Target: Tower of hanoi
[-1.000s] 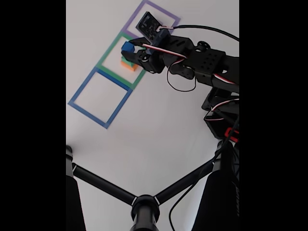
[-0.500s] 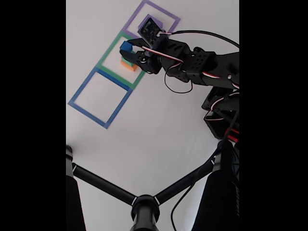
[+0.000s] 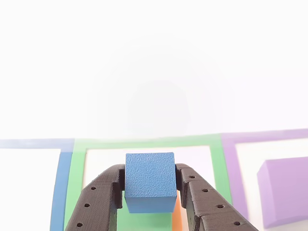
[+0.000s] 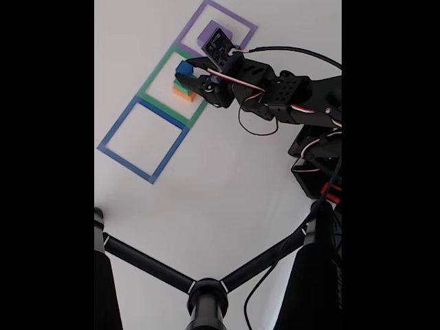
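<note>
Blue cube (image 3: 149, 182) clamped in gripper (image 3: 150, 185), above green block (image 4: 180, 86), orange block (image 4: 184, 94)

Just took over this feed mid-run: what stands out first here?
The small matte blue plastic cube clamped between the black two-finger gripper fingers, over the green taped square outline. Under it in the fixed view sit the green block and the orange block. The wide purple slab lies inside the purple square outline, to the right in the other view.
</note>
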